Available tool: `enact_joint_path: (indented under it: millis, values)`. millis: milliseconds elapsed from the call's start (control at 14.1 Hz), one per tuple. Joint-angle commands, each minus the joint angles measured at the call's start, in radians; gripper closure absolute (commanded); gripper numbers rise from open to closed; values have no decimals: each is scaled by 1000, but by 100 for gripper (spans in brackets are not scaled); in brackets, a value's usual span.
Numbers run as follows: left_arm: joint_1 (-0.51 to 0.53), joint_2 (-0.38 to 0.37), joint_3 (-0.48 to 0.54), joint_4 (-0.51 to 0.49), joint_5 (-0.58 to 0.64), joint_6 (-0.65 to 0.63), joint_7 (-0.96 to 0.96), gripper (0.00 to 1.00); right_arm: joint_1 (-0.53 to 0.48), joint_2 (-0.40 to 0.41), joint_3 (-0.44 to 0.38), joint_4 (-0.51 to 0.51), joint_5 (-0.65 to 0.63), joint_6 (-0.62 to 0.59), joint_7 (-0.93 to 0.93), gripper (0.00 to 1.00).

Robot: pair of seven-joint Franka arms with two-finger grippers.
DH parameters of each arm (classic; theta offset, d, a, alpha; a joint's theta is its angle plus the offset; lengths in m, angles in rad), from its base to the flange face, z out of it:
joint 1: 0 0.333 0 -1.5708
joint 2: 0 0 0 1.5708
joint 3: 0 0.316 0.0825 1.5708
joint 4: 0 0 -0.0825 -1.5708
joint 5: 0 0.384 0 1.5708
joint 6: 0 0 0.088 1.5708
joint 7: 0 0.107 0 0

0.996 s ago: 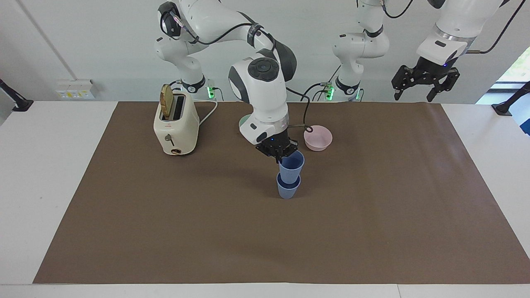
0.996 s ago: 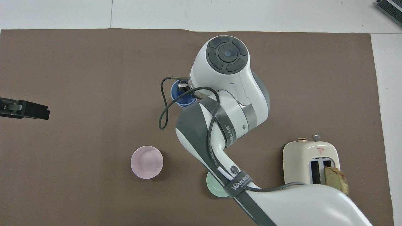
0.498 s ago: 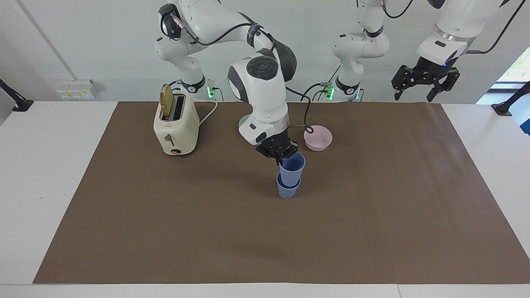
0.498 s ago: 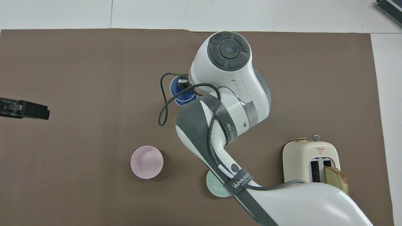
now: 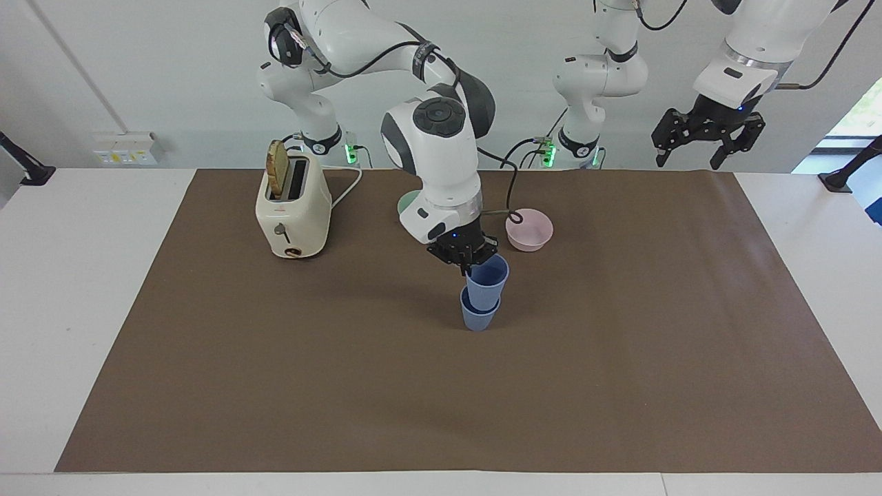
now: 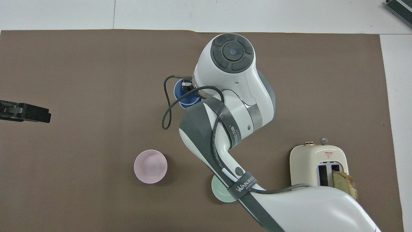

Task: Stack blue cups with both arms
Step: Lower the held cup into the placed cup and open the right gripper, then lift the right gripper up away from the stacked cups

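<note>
White table [image 5: 83, 289] under brown mat [image 5: 620, 358]; on it toaster [image 5: 293, 207], pink bowl [image 5: 529, 229], green bowl [image 6: 219, 193], lower blue cup [image 5: 479, 317].

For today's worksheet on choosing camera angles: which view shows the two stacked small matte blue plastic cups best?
The facing view: both small matte blue plastic cups show side-on, the upper one nested in the lower, its rim pinched by the right claw. The overhead view shows only part of the two cups; the white arm covers the rest.
</note>
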Motion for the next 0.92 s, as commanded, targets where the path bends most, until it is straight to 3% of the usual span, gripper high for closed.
enact_joint_path:
  millis: [0,498,640,711,782,854]
  values:
    - [7,-5,0,11,-10,-23,8,0,-7,16,6,23,6,4,9,51]
    - [7,-5,0,11,-10,-23,8,0,-7,16,2,28,6,-4,9,50]
    - [7,-5,0,11,-10,-23,8,0,-18,-9,-9,23,5,-10,9,25]
    - [7,-5,0,11,-10,-23,8,0,-38,-44,-17,19,-10,-11,6,18]
    - [7,-5,0,11,-10,-23,8,0,-69,-97,-18,-25,-29,-25,6,4]
    - [9,-5,0,11,-10,-23,8,0,-92,-150,-21,-80,-37,-31,6,0]
